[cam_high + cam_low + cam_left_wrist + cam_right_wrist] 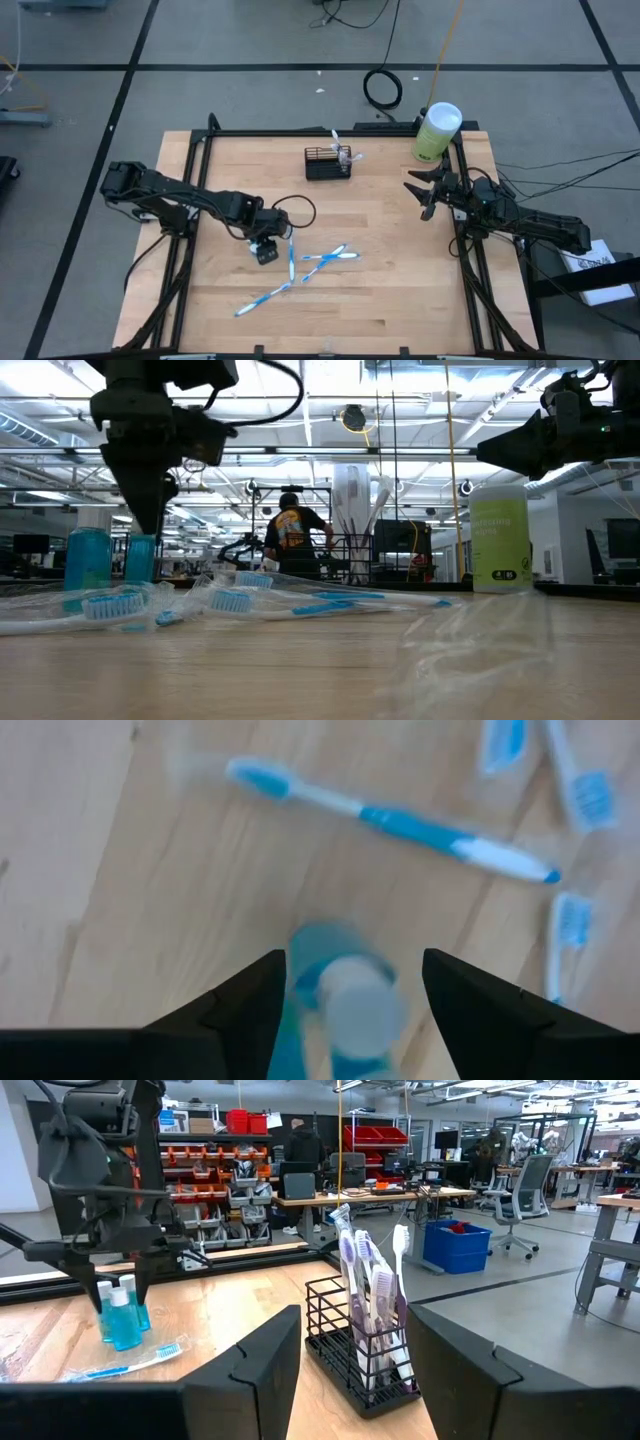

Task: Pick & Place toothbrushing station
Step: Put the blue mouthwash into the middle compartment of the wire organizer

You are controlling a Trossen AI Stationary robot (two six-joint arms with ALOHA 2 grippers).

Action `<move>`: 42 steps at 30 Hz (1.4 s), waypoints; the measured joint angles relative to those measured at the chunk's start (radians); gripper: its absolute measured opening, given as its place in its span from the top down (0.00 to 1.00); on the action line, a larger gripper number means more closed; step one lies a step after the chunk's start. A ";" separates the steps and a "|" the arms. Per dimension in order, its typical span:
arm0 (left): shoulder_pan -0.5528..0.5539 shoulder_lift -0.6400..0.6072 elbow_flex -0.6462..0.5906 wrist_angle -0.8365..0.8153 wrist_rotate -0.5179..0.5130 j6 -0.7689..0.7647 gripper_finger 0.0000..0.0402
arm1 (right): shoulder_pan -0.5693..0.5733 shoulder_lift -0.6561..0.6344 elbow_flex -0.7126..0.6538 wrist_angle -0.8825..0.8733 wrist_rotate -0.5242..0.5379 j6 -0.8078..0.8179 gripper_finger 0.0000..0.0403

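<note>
Right now the left gripper (266, 252), fingers spread, hovers over small blue bottles (122, 1312); it should drop squarely before closing. The right gripper (424, 192) waits spread, facing the toothbrushing station (327, 162) at the desk's (400, 280) far edge.

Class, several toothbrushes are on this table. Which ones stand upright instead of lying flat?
The toothbrushes in the black wire basket at the table's far edge stand upright; the blue-and-white ones lie flat mid-table.

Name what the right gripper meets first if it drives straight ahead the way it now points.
Probably the small black wire-mesh basket holding wrapped toothbrushes: it sits framed between the right gripper's open fingers, nothing visibly between, though depth is unclear.
</note>
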 joint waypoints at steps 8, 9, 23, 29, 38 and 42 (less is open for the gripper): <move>-0.013 0.000 0.000 0.025 -0.004 0.066 0.43 | 0.000 0.000 0.000 0.000 0.000 0.000 0.58; -0.014 0.000 0.000 0.025 -0.002 0.067 0.44 | 0.000 0.000 0.000 0.000 0.000 0.000 0.58; -0.014 0.000 0.000 -0.013 0.005 0.036 0.49 | 0.000 0.000 0.000 0.000 0.000 0.000 0.58; -0.014 0.000 0.000 -0.020 0.004 0.036 0.49 | 0.000 0.000 0.000 0.000 0.000 0.000 0.57; -0.014 0.000 0.000 -0.058 0.005 0.004 0.46 | 0.000 0.000 0.000 0.000 0.000 0.000 0.57; -0.014 0.000 0.000 -0.059 0.006 -0.017 0.46 | 0.000 0.000 0.000 0.000 0.000 0.000 0.57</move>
